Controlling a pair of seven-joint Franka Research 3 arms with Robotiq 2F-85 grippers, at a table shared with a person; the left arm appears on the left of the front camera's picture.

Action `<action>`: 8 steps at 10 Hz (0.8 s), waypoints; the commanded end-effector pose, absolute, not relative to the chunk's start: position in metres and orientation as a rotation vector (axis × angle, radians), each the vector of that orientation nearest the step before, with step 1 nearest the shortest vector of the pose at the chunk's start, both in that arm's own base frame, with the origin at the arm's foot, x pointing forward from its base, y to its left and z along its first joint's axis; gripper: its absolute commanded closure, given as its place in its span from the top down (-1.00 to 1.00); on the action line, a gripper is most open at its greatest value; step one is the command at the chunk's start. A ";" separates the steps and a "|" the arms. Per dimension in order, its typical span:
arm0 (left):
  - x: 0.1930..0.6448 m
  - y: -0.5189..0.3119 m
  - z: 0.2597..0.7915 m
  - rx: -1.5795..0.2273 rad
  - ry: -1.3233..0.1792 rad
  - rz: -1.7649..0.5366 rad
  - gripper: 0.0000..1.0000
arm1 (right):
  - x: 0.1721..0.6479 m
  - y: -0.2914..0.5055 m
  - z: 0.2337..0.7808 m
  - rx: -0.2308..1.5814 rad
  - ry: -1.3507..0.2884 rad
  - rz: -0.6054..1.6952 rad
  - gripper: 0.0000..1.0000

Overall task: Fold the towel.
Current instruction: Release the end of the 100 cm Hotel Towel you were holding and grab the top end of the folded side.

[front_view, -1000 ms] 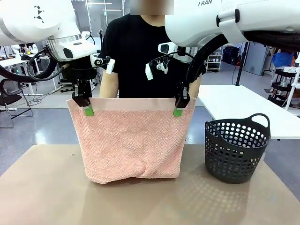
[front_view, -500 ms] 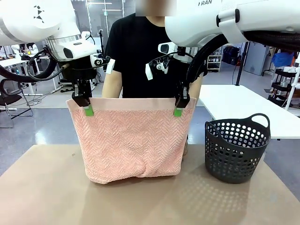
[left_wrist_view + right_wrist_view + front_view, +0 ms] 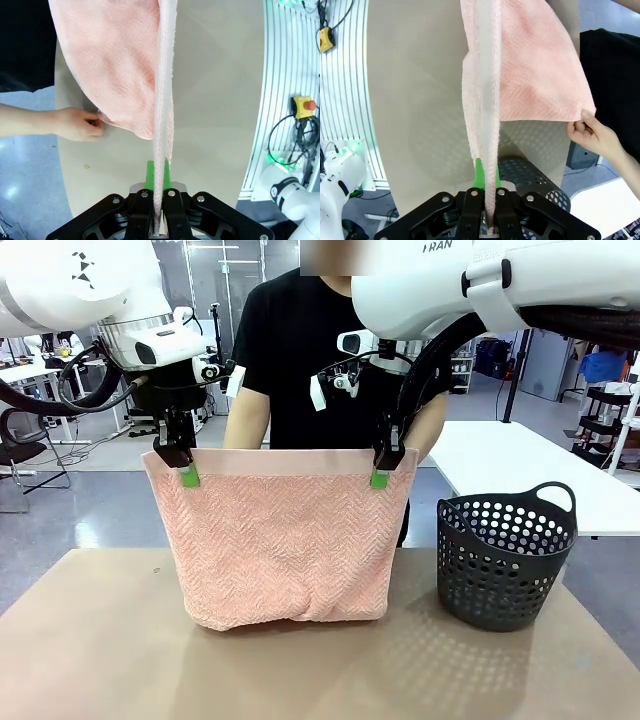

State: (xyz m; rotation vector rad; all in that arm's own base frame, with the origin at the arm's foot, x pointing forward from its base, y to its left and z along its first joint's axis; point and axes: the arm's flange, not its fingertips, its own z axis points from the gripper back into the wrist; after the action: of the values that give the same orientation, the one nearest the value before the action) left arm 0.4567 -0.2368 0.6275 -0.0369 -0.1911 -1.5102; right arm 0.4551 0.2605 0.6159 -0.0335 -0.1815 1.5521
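The pale salmon-pink towel hangs stretched between both arms, its smooth band along the top edge and its lower fold resting on the table. My left gripper is shut on the towel's upper left corner, my right gripper on the upper right corner. In the left wrist view the towel runs up from the closed fingers, and a person's hand pinches its far lower corner. The right wrist view shows the towel held likewise, the person's other hand gripping the opposite lower corner.
A dark perforated basket stands on the tan table at the right, close to the towel's edge. A person in a black shirt stands behind the towel. A white table lies beyond at the right.
Both grippers and the towel's top edge hold still. The person behind has shifted slightly to the right, and the towel's bottom edge has lifted a little.
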 end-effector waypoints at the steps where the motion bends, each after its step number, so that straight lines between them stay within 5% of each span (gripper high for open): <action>1: 0.457 -0.237 0.629 -0.038 -0.196 -1.510 -1.00 | 0.455 0.260 0.616 -0.034 -0.182 1.555 -1.00; 8: 0.457 -0.237 0.629 -0.038 -0.196 -1.510 -1.00 | 0.455 0.260 0.616 -0.034 -0.182 1.555 -1.00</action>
State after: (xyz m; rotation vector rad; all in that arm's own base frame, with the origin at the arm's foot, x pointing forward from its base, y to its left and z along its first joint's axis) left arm 0.4567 -0.2368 0.6275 -0.0369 -0.1911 -1.5103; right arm 0.4551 0.2605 0.6160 -0.0336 -0.1817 1.5521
